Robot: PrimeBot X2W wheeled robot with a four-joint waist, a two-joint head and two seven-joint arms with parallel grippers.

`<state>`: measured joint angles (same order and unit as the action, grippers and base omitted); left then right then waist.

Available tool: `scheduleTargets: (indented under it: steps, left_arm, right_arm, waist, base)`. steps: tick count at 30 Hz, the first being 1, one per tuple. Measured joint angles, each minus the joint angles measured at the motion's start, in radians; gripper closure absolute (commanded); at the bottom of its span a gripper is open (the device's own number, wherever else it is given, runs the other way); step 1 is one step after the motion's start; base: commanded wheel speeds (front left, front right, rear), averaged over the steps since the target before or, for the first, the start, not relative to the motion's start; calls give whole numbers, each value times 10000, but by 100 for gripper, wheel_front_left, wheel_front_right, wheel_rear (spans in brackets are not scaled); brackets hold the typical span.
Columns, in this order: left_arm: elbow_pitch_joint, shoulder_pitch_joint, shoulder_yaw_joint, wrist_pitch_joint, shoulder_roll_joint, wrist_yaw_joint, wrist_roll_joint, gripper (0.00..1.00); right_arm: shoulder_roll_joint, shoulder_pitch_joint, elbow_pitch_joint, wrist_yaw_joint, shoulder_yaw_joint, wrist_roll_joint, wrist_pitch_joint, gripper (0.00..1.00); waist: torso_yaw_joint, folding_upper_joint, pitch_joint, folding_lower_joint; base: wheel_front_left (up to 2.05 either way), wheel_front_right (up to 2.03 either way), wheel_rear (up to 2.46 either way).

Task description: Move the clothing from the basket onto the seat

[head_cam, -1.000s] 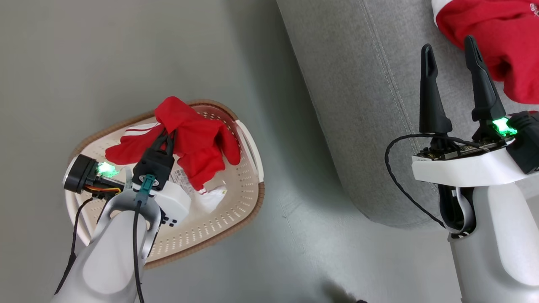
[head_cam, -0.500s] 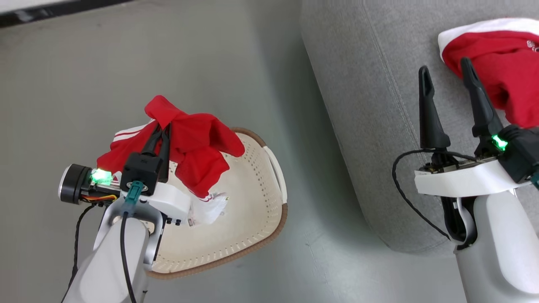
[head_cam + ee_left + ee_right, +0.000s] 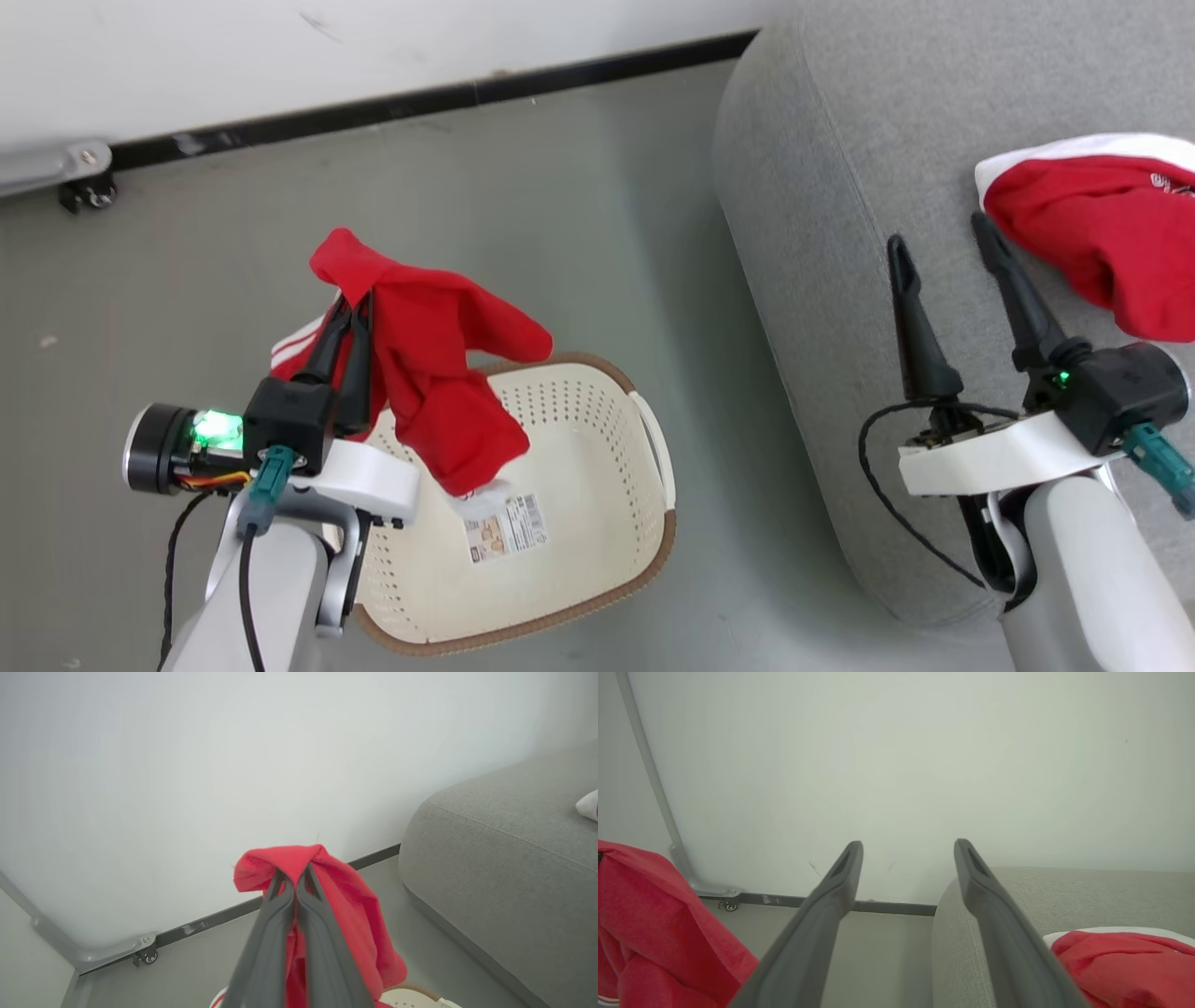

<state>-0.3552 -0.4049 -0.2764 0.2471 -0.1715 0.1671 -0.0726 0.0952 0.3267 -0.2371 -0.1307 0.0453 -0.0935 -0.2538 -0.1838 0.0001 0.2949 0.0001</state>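
My left gripper (image 3: 347,303) is shut on a red garment (image 3: 439,373) with white stripes, lifted above the cream basket (image 3: 597,467). The cloth drapes over the closed fingers and hangs down toward the basket's left side; in the left wrist view the same garment (image 3: 345,905) wraps the gripper (image 3: 293,873). The paper label (image 3: 505,529) shows on the basket's bare bottom. A second red and white garment (image 3: 1102,229) lies on the grey seat (image 3: 822,187). My right gripper (image 3: 938,238) is open above the seat, just left of that garment, holding nothing.
The basket stands on grey floor (image 3: 560,187) between my left arm and the seat's rounded edge. A white wall with a dark baseboard (image 3: 420,98) runs along the back. A small metal bracket with a caster (image 3: 75,177) sits at the wall's foot on the left.
My left gripper has lifted the red garment up out of the basket. The head camera has tilted up, bringing the wall and baseboard into view. The right gripper stays open over the seat.
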Motion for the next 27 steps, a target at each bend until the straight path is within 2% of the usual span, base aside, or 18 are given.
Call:
scheduleTargets:
  steps: [13,18,27]
  left_arm:
    - [656,1152,84,0,-81,0,-209,100]
    - [970,1250,-10,0,-136,-17,-190,100]
    - [1482,1257,-359,2,-232,-360,-33,100]
  right_arm:
    - [171,-711,-395,0,328,65,0,0]
    - [334,-937,-491,0,836,65,75,0]
    - [708,-1061,-493,0,1574,59,295,0]
  waist:
    - [455,0,-1367,0]
    - [621,0,-1819,0]
    - [876,0,-2414,0]
  base:
    - [0,0,0]
    - [0,0,0]
    - [0,0,0]
